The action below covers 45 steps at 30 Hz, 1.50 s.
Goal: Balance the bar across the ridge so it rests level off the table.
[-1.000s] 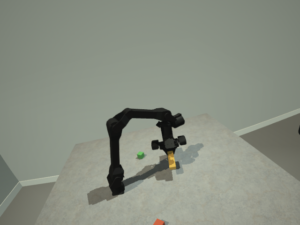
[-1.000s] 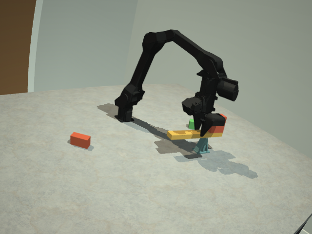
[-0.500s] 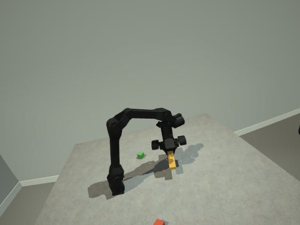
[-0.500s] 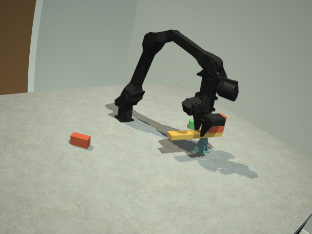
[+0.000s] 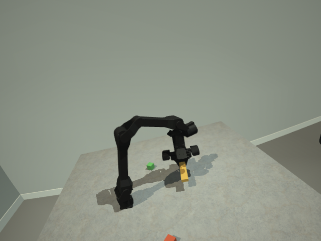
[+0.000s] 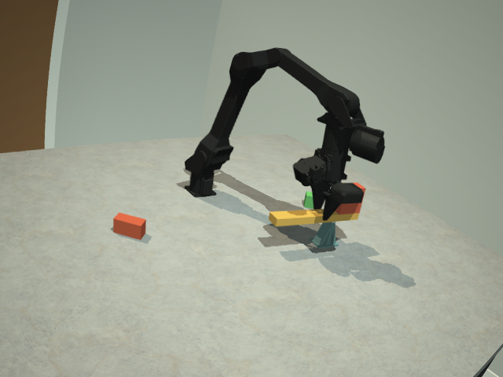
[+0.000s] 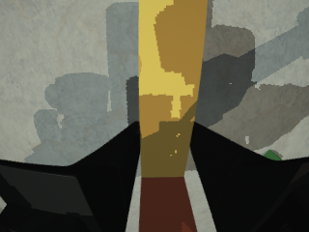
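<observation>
My end effector: partly open, clamped on yellow bar | bar: between fingertips, over teal ridge | red block: on bar, beside fingers

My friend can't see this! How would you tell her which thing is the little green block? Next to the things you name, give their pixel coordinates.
Find the black robot arm [image 5: 154,121] [image 6: 302,73] standing on the grey stone-look table [image 5: 233,207] [image 6: 203,304]. Near its claw [image 5: 182,163] [image 6: 321,213] [image 7: 164,128], look for a small green block [image 5: 150,166] [image 6: 308,199] [image 7: 273,156]. It's the only green thing; the block out on its own in the exterior view is orange-red.
</observation>
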Each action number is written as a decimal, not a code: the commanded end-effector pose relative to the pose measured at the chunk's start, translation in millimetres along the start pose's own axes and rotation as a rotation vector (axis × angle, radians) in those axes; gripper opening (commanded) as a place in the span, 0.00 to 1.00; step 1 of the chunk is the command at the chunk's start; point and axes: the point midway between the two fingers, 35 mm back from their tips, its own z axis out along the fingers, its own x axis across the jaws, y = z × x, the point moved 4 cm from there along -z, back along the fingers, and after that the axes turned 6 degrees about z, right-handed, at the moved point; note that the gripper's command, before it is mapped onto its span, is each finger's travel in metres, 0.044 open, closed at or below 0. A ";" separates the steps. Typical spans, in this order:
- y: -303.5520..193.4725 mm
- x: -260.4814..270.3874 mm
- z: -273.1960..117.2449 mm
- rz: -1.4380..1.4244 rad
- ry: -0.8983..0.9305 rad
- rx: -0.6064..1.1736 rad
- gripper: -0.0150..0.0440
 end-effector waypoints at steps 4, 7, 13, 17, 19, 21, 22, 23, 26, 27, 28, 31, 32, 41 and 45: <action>0.0 0.0 0.2 0.000 -0.001 0.000 0.25; 0.0 0.0 0.2 0.000 -0.001 0.000 0.25; 0.0 0.0 0.2 0.000 -0.001 0.000 0.25; 0.0 0.0 0.2 0.000 -0.001 0.000 0.25; 0.0 0.0 0.2 0.000 -0.001 0.000 0.25; 0.0 0.0 0.2 0.000 -0.001 0.000 0.30; 0.0 0.0 0.2 0.000 -0.001 0.000 0.34; 0.0 0.0 0.2 0.000 -0.001 0.000 0.39; 0.0 0.0 0.2 0.000 -0.001 0.000 0.52; 0.0 0.0 0.2 0.000 -0.001 0.000 0.54; 0.0 0.0 0.2 0.000 -0.001 0.000 0.54; 0.0 0.0 0.2 0.000 -0.001 0.000 0.54; 0.0 0.0 0.2 0.000 -0.001 0.000 0.54; 0.0 0.0 0.2 0.000 -0.001 0.000 0.54; 0.0 0.0 0.2 0.000 -0.001 0.000 0.54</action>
